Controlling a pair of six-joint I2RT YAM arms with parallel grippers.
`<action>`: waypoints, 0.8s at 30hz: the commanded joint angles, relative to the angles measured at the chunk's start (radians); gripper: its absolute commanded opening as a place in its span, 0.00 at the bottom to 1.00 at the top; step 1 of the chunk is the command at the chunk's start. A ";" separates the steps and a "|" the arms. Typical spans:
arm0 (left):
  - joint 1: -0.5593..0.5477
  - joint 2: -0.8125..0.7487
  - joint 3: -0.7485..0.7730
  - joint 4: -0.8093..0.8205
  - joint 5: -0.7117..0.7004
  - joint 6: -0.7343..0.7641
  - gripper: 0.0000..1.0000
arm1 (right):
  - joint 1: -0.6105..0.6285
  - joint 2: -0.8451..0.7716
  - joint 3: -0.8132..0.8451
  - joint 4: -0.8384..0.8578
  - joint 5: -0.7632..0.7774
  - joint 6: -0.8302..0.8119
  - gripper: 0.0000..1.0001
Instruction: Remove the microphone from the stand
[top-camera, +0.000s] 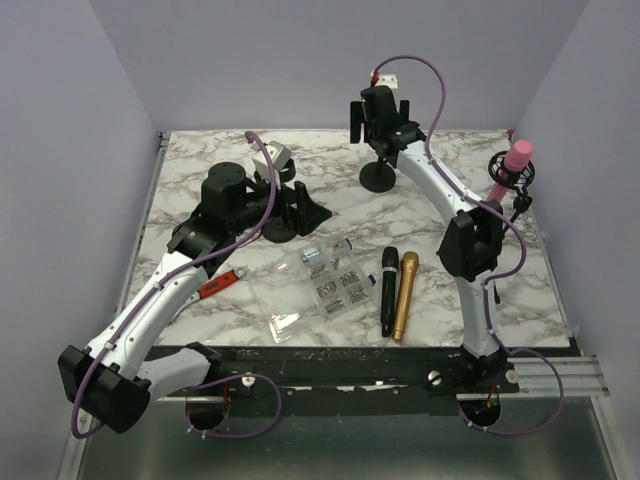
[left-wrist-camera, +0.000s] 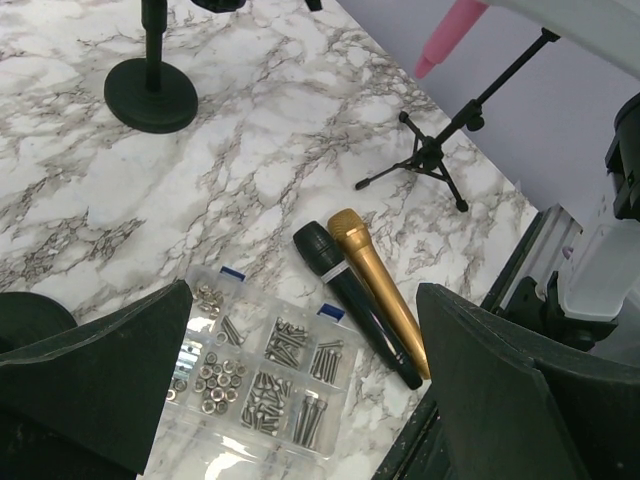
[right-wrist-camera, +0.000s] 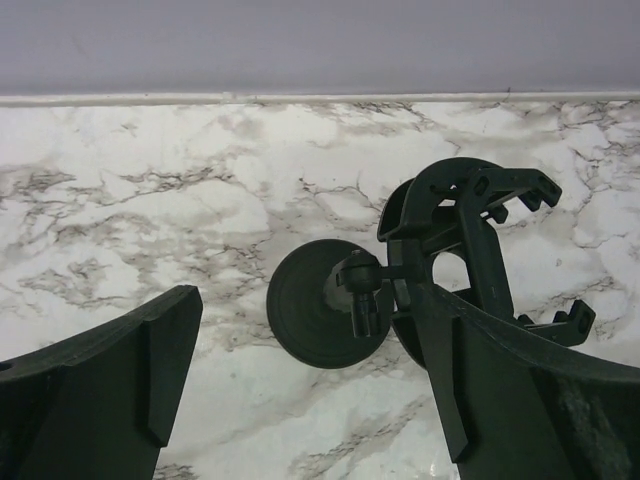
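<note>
A pink microphone (top-camera: 516, 159) sits tilted in a shock mount on a small black tripod stand (top-camera: 518, 205) at the table's right edge. It also shows in the left wrist view (left-wrist-camera: 450, 35), above the tripod (left-wrist-camera: 430, 155). My right gripper (top-camera: 382, 135) is open at the back, above a round-base stand (top-camera: 377, 177). In the right wrist view the stand's clip (right-wrist-camera: 470, 225) is empty, against my right finger, above the base (right-wrist-camera: 310, 315). My left gripper (top-camera: 305, 210) is open and empty at the left middle, far from the pink microphone.
A black microphone (top-camera: 388, 290) and a gold microphone (top-camera: 404, 293) lie side by side near the front. A clear box of screws (top-camera: 320, 280) lies left of them. An orange-handled tool (top-camera: 222, 283) lies by the left arm.
</note>
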 joint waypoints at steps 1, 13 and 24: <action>-0.005 0.008 0.014 0.001 -0.017 0.013 0.99 | 0.013 -0.103 0.067 -0.135 -0.063 0.045 0.96; -0.005 0.030 0.018 -0.002 -0.011 0.013 0.99 | 0.017 -0.690 -0.589 -0.051 -0.142 0.157 1.00; -0.007 0.049 0.021 -0.005 -0.006 0.013 0.99 | 0.017 -1.251 -0.876 -0.296 -0.075 0.266 1.00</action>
